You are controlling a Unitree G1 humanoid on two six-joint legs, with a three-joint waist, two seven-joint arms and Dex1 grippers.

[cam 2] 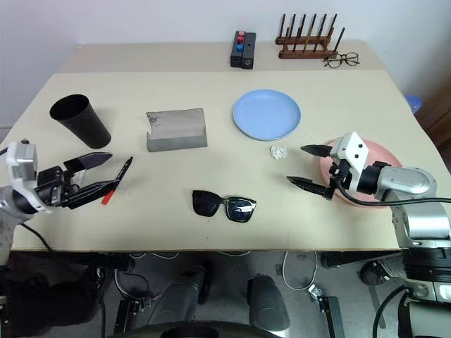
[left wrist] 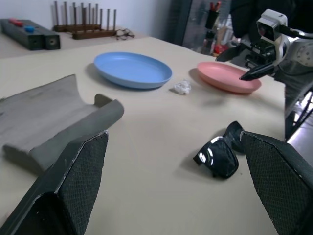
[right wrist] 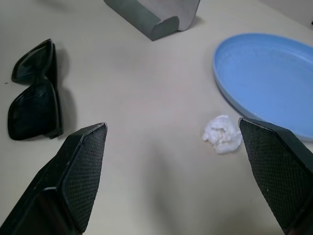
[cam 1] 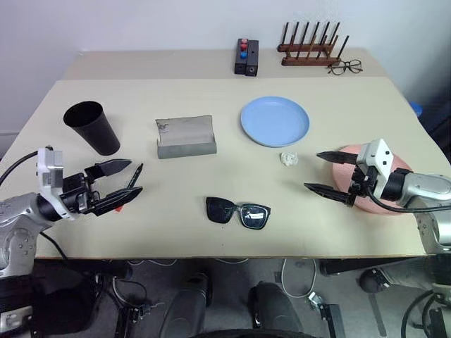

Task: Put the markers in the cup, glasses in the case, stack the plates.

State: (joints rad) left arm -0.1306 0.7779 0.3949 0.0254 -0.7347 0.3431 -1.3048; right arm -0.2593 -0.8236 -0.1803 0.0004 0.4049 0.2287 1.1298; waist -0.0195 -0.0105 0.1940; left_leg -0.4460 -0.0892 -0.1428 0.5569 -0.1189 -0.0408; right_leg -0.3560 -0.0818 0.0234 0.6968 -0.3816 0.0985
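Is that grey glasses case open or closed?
Open: the grey case has its lid raised, showing the hollow inside, with nothing visible in it.

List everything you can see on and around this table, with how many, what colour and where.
cup: one, black, upright, far left of table.
marker: one, black with red end, lying by the left end effector.
case: one, grey, open, centre left.
sunglasses: one pair, black, near front edge, centre.
plates: two; blue plate centre right, pink plate at right edge.
wad: one, white, crumpled, in front of blue plate.
box: one, black with red and blue buttons, back.
rack: one, brown wood with pegs, back right.
spectacles: one pair, thin dark rim, beside rack.
table: one, beige.
left end effector: black fingers, open.
right end effector: black fingers, open, over pink plate.
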